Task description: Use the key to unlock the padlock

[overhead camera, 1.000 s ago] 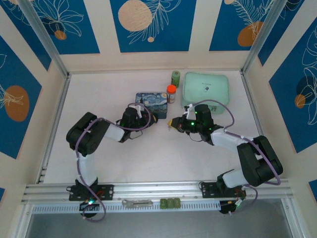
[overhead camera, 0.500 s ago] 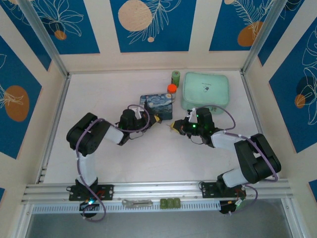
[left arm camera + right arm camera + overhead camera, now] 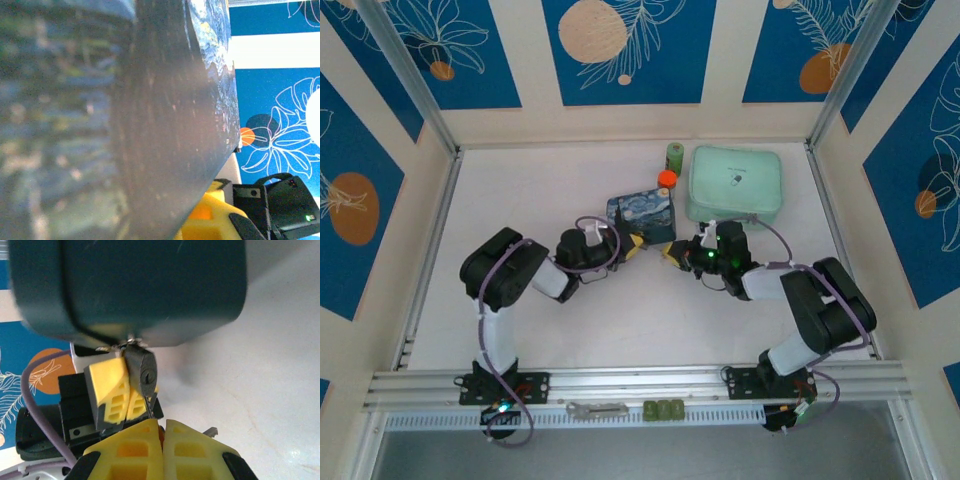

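The small dark padlock (image 3: pixel 143 374) hangs from the hasp of the blue starry-night box (image 3: pixel 130 285), its keyhole facing my right wrist camera. My left gripper (image 3: pixel 633 243) is nearly shut on something thin near the hasp, its yellow fingers (image 3: pixel 107 387) just behind the padlock. My right gripper (image 3: pixel 163 427) is shut on the thin silvery key (image 3: pixel 149 407); the key's toothed blade points up, with its tip just under the keyhole. From above, the right gripper (image 3: pixel 671 252) sits right next to the left one, in front of the box (image 3: pixel 642 214). The box's dark side (image 3: pixel 165 115) looms close in the left wrist view.
A mint green pouch (image 3: pixel 735 185) lies behind the right arm. An orange-capped bottle (image 3: pixel 666 179) and a green bottle (image 3: pixel 675 155) stand behind the box. A flat grey metal tool (image 3: pixel 597 408) and a green block (image 3: pixel 665 410) rest on the front rail.
The box has slid right and nearer and tipped up. The left gripper has moved right with it, and the two grippers now stand close together.
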